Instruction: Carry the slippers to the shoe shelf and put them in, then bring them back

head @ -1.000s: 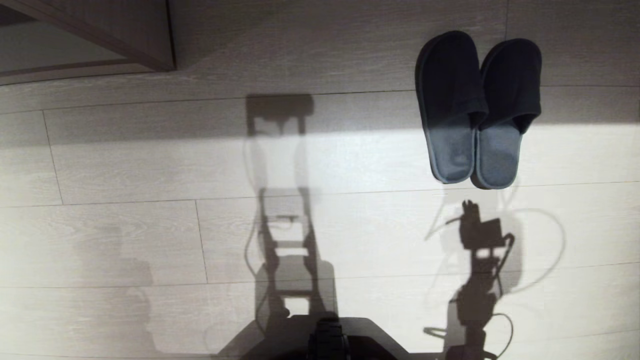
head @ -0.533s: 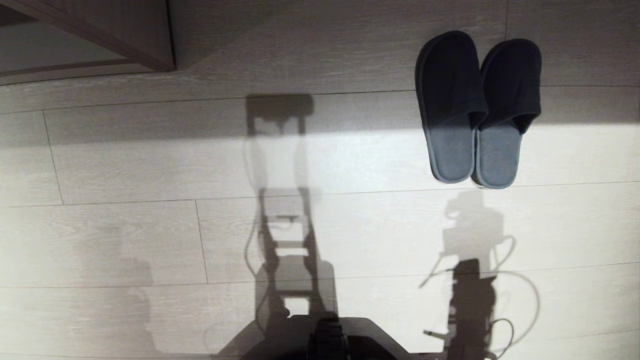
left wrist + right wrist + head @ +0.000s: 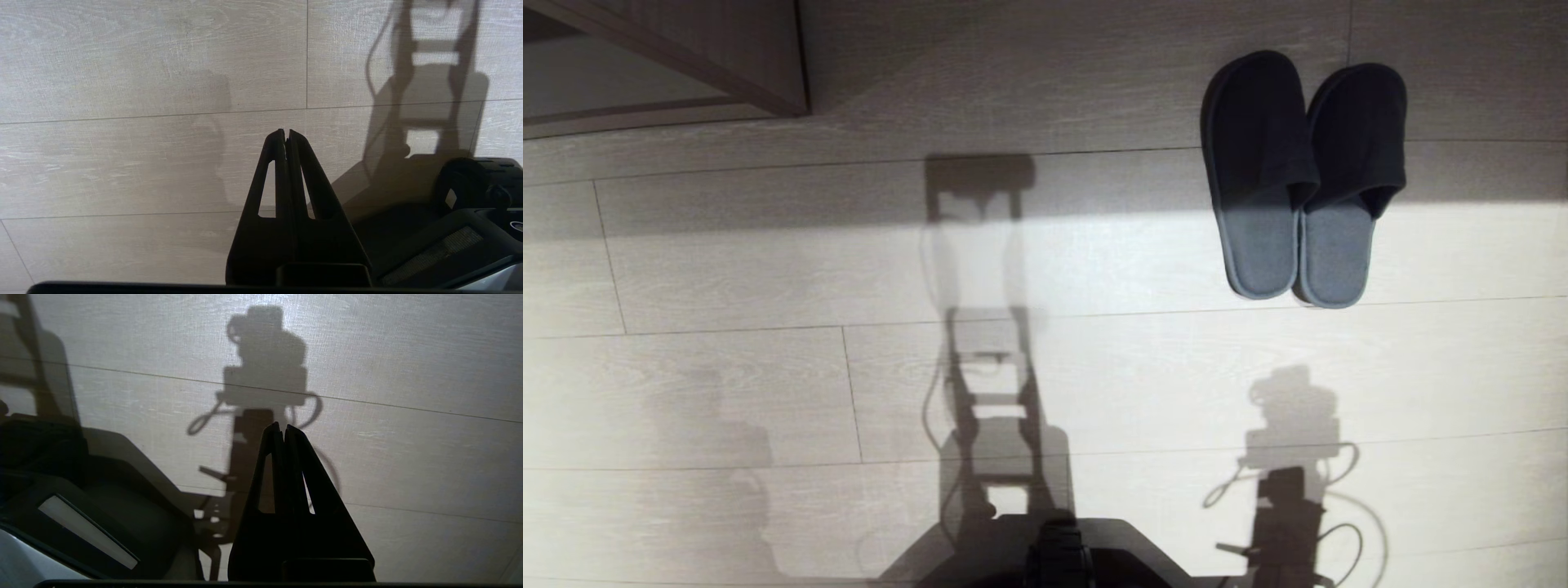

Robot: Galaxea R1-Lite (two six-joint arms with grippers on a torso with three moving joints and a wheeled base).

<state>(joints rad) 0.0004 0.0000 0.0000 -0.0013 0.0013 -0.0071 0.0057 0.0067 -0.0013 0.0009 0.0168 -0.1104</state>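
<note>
The slippers, a grey-blue backless pair, lie side by side on the wood floor at the far right of the head view, toes pointing away from me, their front halves in shadow. Neither arm shows in the head view; only the right arm's shadow falls on the floor nearer to me than the slippers. In the left wrist view my left gripper is shut and empty over bare floor. In the right wrist view my right gripper is likewise shut and empty above floorboards. No slipper appears in either wrist view.
A corner of a wood-grain unit with darker edge trim stands at the far left; I cannot tell if it is the shoe shelf. My dark base sits at the near edge, and pale floorboards stretch between.
The right arm's shadow has drawn back from just below the slippers' heels toward my base. The slippers and the rest of the scene have not shifted.
</note>
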